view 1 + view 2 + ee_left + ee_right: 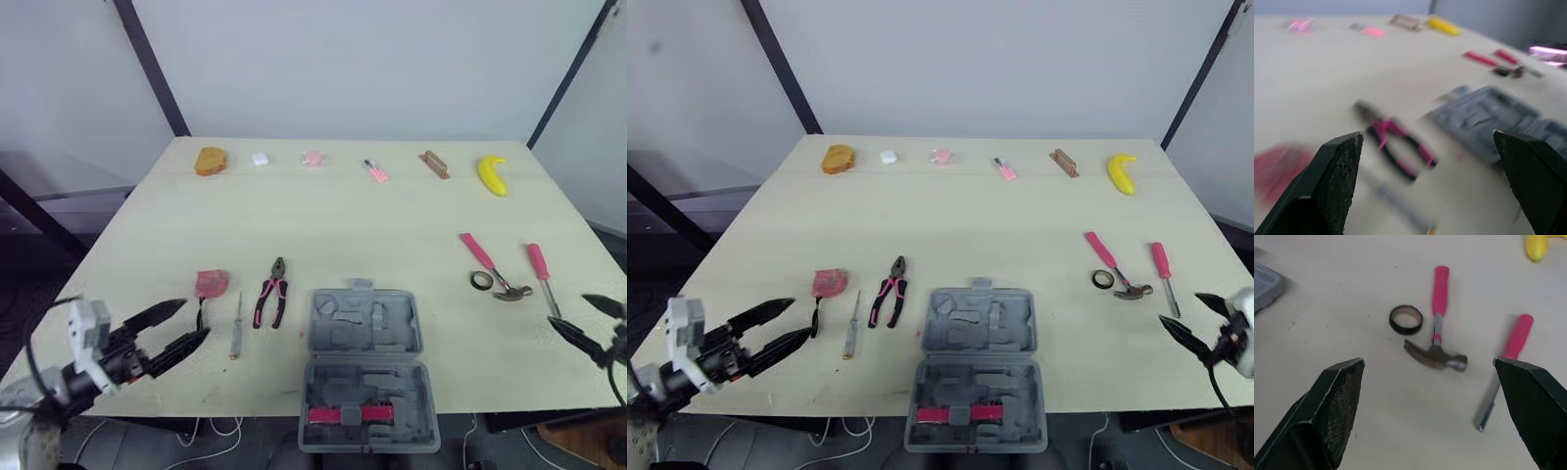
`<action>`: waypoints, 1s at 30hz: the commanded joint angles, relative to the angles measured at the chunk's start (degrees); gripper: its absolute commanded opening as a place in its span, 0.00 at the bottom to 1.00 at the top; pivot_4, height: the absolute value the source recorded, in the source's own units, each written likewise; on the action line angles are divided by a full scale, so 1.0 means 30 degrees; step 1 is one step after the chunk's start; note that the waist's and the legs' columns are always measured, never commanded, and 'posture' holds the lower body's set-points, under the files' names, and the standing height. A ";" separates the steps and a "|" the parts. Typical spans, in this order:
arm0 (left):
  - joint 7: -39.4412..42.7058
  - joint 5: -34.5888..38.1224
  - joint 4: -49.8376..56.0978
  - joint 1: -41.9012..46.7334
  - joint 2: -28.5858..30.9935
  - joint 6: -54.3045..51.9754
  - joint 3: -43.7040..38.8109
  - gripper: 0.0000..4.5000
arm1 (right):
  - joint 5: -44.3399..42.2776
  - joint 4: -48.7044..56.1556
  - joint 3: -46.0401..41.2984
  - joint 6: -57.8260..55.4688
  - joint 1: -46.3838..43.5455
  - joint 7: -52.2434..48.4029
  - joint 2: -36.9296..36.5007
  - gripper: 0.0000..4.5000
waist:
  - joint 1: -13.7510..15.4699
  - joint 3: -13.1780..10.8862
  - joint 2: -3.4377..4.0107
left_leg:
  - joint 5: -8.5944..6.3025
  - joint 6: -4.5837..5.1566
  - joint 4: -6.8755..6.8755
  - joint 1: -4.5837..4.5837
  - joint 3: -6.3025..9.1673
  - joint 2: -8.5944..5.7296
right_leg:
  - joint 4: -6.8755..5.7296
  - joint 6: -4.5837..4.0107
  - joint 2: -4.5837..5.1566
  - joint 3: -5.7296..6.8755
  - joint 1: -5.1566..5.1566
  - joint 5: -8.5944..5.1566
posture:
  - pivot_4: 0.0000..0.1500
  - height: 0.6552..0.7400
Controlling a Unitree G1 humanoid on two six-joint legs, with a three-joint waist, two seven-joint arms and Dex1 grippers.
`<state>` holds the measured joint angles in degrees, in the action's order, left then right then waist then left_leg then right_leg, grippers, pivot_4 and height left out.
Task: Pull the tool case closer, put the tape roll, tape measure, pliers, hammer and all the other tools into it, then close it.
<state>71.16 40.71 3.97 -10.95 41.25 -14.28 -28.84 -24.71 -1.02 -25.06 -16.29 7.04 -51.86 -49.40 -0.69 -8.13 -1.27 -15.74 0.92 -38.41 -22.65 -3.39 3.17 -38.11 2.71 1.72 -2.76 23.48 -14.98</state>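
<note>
- Head views: the tool case lies open and flat at the middle of the worktop's near edge, both grey halves facing up, with a pink bit sitting in the nearer half
- Just left of the case are the pliers, then a small screwdriver, then the pink tape measure, all loose on the worktop and apart from each other
- Over on the right, the hammer has the black tape roll right beside its head, and a pink-handled screwdriver lies near them
- Along the far edge there's a row of bits and bobs, including a banana at the right end
- The left gripper hovers at the near left, spread wide and holding nothing, its tips close to the tape measure
- The right gripper hangs at the near right edge, also spread and empty, just short of the pink-handled screwdriver
- Left wrist view: pretty blurry, but the two black fingers stand far apart, with the pliers and the small screwdriver between them and the case beyond
- Right wrist view: the fingers are wide apart too, framing the tape roll, hammer and pink-handled screwdriver on bare worktop; a corner of the case and the tip of the banana peek in at the edges
</note>
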 commanded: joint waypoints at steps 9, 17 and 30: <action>0.1177 -0.0158 0.3042 0.3314 0.1085 -0.1221 0.4065 1.00 | 0.2948 -0.1265 0.8535 -0.3548 -0.9435 -0.4028 -0.2857 0.99 | -0.0033 -0.0062 0.0057 | 0.0002 0.0002 -0.0014 -0.0024 -0.0004 0.0001 | 0.0009 0.0002 -0.0021 -0.0017 0.0022 0.0005 | 1.00 1.00; 0.0751 -0.0239 0.4858 0.4643 0.0680 -0.1217 0.5884 1.00 | 0.9232 -0.6462 1.5566 -0.2171 -1.6125 -0.7460 -0.2315 0.99 | 0.0015 -0.0098 0.0086 | 0.0001 0.0001 -0.0007 -0.0064 0.0005 0.0000 | 0.0021 0.0001 -0.0014 0.0010 0.0051 0.0005 | 1.00 1.00; -0.0746 -0.0349 0.6748 0.4910 0.0114 -0.1172 0.6369 1.00 | 1.3679 -1.3990 1.8460 0.1914 -1.9825 -0.8528 0.0821 0.99 | -0.0072 -0.0112 0.0102 | 0.0001 0.0000 -0.0002 -0.0069 0.0004 -0.0002 | 0.0023 0.0000 -0.0015 0.0012 0.0054 0.0006 | 1.00 1.00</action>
<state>69.39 39.53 22.03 4.15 41.31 -18.38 -9.37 14.91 -41.23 30.60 -12.81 -50.74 -77.19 -47.17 -0.91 -8.46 -0.96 -15.73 0.93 -38.41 -22.86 -3.38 3.16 -38.04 2.71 1.67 -2.72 23.64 -14.96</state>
